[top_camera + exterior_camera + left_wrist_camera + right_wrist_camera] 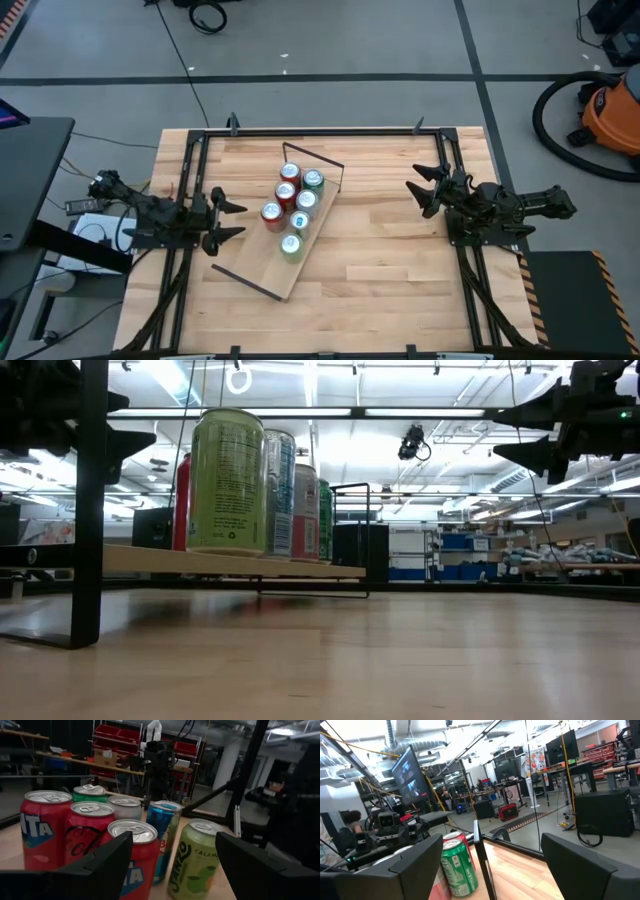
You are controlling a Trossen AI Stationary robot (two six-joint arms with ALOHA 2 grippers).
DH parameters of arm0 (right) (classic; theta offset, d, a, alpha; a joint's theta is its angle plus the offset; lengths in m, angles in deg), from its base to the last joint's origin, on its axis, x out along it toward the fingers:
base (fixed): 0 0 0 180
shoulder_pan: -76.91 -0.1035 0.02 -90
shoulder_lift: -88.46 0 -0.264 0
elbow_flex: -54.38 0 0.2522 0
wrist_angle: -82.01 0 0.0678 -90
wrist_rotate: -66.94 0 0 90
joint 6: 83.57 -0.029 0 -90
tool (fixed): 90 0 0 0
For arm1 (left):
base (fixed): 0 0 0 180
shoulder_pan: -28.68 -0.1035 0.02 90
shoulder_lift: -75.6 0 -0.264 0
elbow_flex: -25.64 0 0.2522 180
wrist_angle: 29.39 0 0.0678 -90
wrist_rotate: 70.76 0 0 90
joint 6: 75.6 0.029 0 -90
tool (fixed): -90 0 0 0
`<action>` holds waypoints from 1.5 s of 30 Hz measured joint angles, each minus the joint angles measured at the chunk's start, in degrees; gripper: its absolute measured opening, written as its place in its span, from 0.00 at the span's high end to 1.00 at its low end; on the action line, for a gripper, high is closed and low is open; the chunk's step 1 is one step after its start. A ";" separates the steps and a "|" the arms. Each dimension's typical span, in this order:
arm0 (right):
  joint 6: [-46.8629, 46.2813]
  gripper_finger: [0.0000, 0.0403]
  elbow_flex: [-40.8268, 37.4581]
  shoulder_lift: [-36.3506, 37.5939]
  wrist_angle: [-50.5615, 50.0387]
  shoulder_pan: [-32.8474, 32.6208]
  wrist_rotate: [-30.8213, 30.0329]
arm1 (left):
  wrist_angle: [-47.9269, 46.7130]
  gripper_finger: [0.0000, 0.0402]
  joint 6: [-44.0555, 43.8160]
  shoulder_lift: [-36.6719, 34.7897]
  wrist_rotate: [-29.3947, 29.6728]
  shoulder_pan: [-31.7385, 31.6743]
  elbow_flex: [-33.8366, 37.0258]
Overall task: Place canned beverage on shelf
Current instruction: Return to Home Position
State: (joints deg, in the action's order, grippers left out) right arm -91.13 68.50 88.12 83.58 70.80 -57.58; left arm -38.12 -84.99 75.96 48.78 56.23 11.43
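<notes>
The shelf (262,268) is a long light-wood plank with dark wire brackets at both ends, lying slantwise on the table. Several cans stand upright on its far half: red ones (272,213), a green one (313,180), a lime one (291,245) nearest the plank's middle. My left gripper (236,219) is open and empty, just left of the cans, above the table. My right gripper (420,187) is open and empty, well to the right of the shelf. In the left wrist view the lime can (192,859) and red cans (132,857) stand close ahead.
A dark metal frame (320,131) runs along the table's far and side edges. The shelf's far wire bracket (318,165) stands up behind the cans. Bare tabletop (390,270) lies between the shelf and my right arm.
</notes>
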 joint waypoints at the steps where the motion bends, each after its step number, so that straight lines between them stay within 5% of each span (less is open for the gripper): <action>1: -0.01 0.14 0.00 0.00 0.00 0.00 0.00 | 0.17 0.27 -0.74 0.00 0.00 0.00 0.00; 45: 0.01 0.14 -0.02 -0.01 -0.04 0.00 0.07 | 0.25 0.26 -1.58 0.00 0.17 0.00 0.04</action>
State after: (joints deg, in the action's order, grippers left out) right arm -91.12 68.48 88.11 83.54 70.80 -57.51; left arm -37.87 -86.57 75.96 48.95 56.23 11.47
